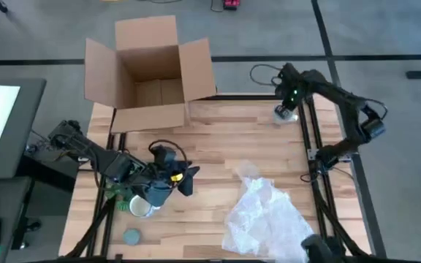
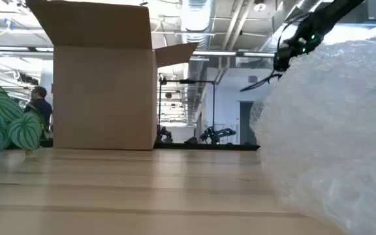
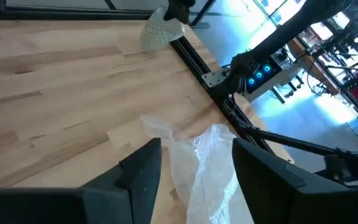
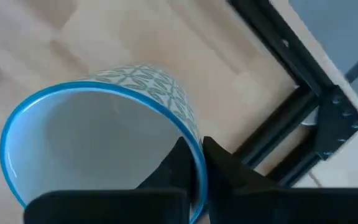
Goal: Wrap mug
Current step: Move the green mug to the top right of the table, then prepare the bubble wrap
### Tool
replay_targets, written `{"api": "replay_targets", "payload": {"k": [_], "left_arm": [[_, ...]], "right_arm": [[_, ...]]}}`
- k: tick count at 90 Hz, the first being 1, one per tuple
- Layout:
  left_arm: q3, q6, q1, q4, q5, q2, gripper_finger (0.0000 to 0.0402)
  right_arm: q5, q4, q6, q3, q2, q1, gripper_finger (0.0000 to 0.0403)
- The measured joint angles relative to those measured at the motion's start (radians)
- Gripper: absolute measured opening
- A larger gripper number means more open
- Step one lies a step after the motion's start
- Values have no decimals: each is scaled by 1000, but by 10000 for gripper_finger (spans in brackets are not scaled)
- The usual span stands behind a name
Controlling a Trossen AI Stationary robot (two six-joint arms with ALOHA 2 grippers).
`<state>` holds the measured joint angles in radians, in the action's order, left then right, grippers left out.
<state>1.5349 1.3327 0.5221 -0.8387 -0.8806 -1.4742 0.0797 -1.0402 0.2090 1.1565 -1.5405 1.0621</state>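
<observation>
A small white-cream mug (image 1: 142,207) stands near the table's left front, partly under my left arm, beside a green patterned bundle (image 1: 115,194). My left gripper (image 3: 194,168) is open and level above the wood, its fingers pointing toward a crumpled sheet of bubble wrap (image 1: 265,215) and holding nothing. At the far right edge my right gripper (image 4: 199,163) is shut on a blue-rimmed patterned cup (image 4: 104,143). My right gripper pinches the cup's rim (image 4: 197,149), one finger inside the cup and one outside its patterned wall. The fingers come from above, pointing down. Whether the cup's base is on the table, I cannot tell.
An open cardboard box (image 1: 152,73) stands at the far edge, left of centre. A flat grey-blue disc (image 1: 131,237) lies near the front left corner. Black frame rails (image 1: 309,139) run along the table's right side. Bare wood lies between the box and the wrap.
</observation>
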Motion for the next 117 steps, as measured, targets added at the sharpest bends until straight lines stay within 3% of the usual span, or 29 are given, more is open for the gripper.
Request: {"api": "replay_targets", "payload": {"k": [23, 49, 94, 117], "left_arm": [[0, 0, -16, 0, 0, 0, 177], [-1, -2, -16, 0, 1, 0, 177], [-1, -20, -16, 1, 14, 0, 177], [-1, -31, -16, 1, 15, 0, 177]], "right_arm": [[-51, -1, -26, 49, -114, 65, 8], [-56, 20, -59, 67, -124, 65, 54], [-81, -10, -46, 67, 54, 53, 186], [-28, -84, -70, 104, 246, -35, 196]]}}
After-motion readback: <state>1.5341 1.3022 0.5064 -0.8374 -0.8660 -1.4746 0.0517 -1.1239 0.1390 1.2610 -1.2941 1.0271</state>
